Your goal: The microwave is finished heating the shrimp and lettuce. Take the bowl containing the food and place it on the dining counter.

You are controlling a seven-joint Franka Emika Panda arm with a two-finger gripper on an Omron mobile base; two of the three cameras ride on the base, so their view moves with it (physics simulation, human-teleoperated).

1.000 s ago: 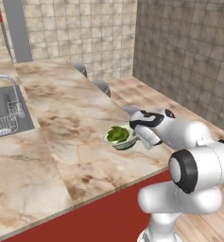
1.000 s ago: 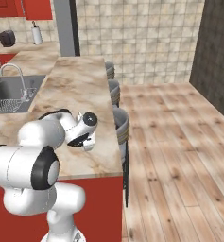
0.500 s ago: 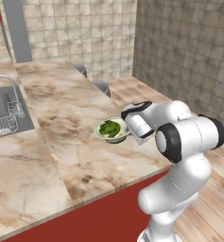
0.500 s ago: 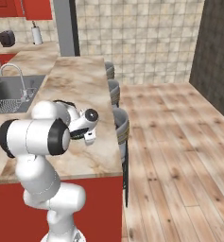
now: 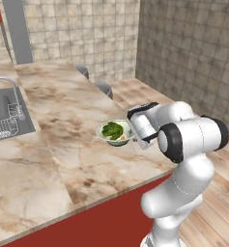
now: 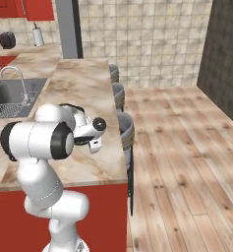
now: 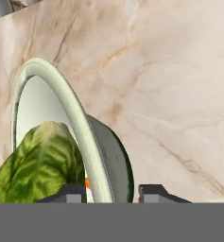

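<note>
Bowl [image 5: 115, 133]: sitting on the dining counter [image 5: 82, 144] near its stool-side edge, holding lettuce [image 5: 112, 130] and shrimp [image 5: 121, 137].
Gripper [image 7: 111, 193]: fingers are straddling the bowl's rim with gaps on both sides, standing apart.
Stools [image 6: 125, 129]: lining the counter edge just beyond.
Sink [image 5: 4, 116]: lying well apart, farther along.

Shrimp [image 7: 87, 182] mostly hidden behind bowl [image 7: 61, 101] rim.
</note>
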